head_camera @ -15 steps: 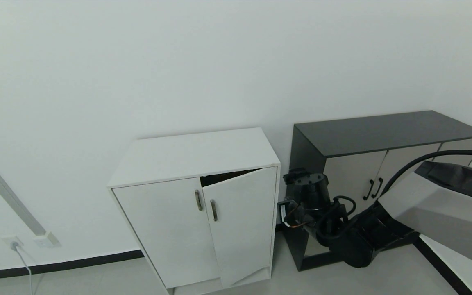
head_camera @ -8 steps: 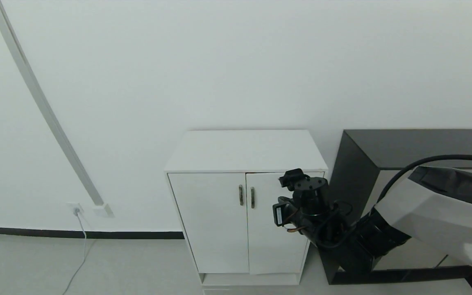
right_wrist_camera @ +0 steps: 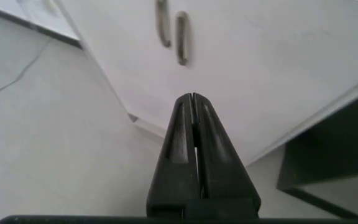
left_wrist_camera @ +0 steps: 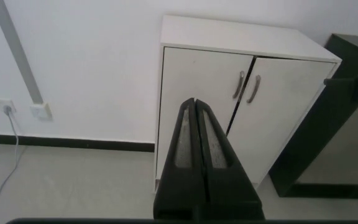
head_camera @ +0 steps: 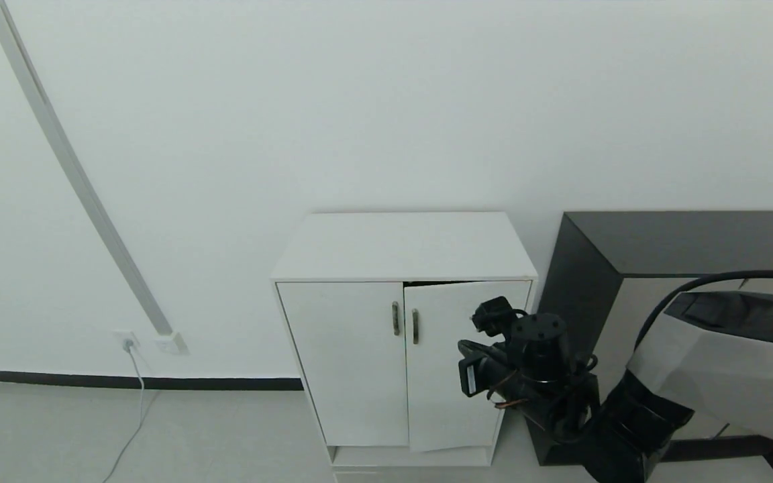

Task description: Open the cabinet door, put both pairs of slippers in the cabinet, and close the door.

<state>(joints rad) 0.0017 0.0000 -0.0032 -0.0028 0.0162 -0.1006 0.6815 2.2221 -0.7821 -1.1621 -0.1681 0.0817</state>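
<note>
Standing beside the white two-door wooden cabinet [head_camera: 346,362] is a black-topped sideboard [head_camera: 682,241]; the right gripper [right_wrist_camera: 194,98], pinched closed, faces the ajar right-hand door [head_camera: 440,396].

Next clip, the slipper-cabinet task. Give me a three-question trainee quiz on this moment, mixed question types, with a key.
1. True or false: the right door of the white boxy two-door cabinet is swung wide open.
2. What stands beside that cabinet, on the robot's right? A) a low black-topped cabinet B) a chair C) a bin
3. Fill in: the fingers of the right hand are ____.
Key: 1 false, the door is only slightly ajar, with a thin dark gap along its top; 2 A; 3 shut.
</note>
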